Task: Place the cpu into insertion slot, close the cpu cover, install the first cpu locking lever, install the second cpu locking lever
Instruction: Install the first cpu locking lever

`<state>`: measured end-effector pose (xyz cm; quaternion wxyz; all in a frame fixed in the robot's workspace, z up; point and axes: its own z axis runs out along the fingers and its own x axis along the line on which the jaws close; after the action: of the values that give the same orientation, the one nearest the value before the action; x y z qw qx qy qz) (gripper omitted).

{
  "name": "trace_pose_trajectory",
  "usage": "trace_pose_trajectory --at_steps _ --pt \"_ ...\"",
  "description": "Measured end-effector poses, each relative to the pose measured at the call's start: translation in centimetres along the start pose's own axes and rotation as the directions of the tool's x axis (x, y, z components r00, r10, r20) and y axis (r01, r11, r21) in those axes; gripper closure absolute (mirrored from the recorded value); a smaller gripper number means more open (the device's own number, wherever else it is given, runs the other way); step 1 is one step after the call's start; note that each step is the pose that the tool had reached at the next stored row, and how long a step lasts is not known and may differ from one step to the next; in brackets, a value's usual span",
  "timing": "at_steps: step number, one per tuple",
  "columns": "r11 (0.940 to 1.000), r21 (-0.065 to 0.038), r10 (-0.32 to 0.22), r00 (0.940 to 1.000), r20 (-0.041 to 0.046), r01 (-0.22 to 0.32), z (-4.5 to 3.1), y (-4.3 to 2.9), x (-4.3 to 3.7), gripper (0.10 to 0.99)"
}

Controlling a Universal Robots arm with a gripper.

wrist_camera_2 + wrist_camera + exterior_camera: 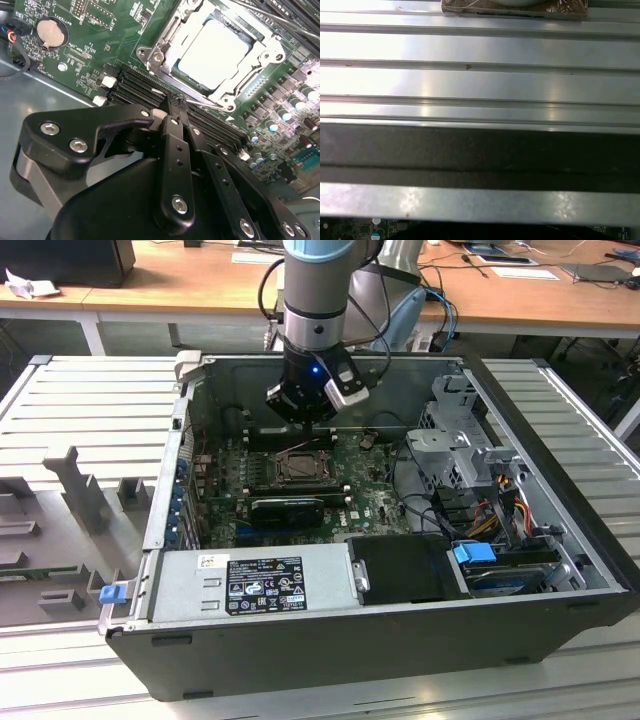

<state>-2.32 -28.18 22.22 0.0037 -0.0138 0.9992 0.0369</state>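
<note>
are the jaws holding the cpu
No, in the second wrist view the cpu sits framed by the cpu cover, apart from the gripper.

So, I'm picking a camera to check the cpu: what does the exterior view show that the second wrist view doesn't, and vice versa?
Exterior view: the whole case, power supply, drive cage. Second wrist view: the pale cpu framed by its cover, and a coin battery. Both: the socket, gripper and motherboard.

Exterior view overlooks the whole case (400, 640); second wrist view closely frames its insertion slot (159, 54).
</note>
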Motion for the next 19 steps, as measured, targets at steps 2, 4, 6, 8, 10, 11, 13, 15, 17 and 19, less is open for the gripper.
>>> trace_pose_trajectory --at_steps 2,4,6,8,10,11,13,15,17,19 --pt "1.0 0.0 0.0 1.0 0.0017 0.0 0.26 -0.02 -0.11 0.98" --pt "1.0 0.001 0.0 1.0 0.0026 0.0 0.46 -0.04 -0.17 0.98" --pt "1.0 0.005 0.0 1.0 0.0035 0.0 0.71 -0.06 -0.26 0.98" --pt "1.0 0.008 0.0 1.0 0.0051 0.0 0.94 -0.07 -0.33 0.98" --pt "1.0 0.008 0.0 1.0 0.005 0.0 0.96 -0.08 -0.33 0.98" --pt "1.0 0.008 0.0 1.0 0.0051 0.0 0.98 -0.08 -0.33 0.98" --pt "1.0 0.008 0.0 1.0 0.0051 0.0 1.0 -0.08 -0.34 0.98" --pt "1.0 0.008 0.0 1.0 0.0051 0.0 1.02 -0.08 -0.35 0.98" --pt "1.0 0.008 0.0 1.0 0.0052 0.0 1.07 -0.09 -0.36 0.98" --pt "1.0 0.008 0.0 1.0 0.0051 0.0 1.11 -0.09 -0.36 0.98"
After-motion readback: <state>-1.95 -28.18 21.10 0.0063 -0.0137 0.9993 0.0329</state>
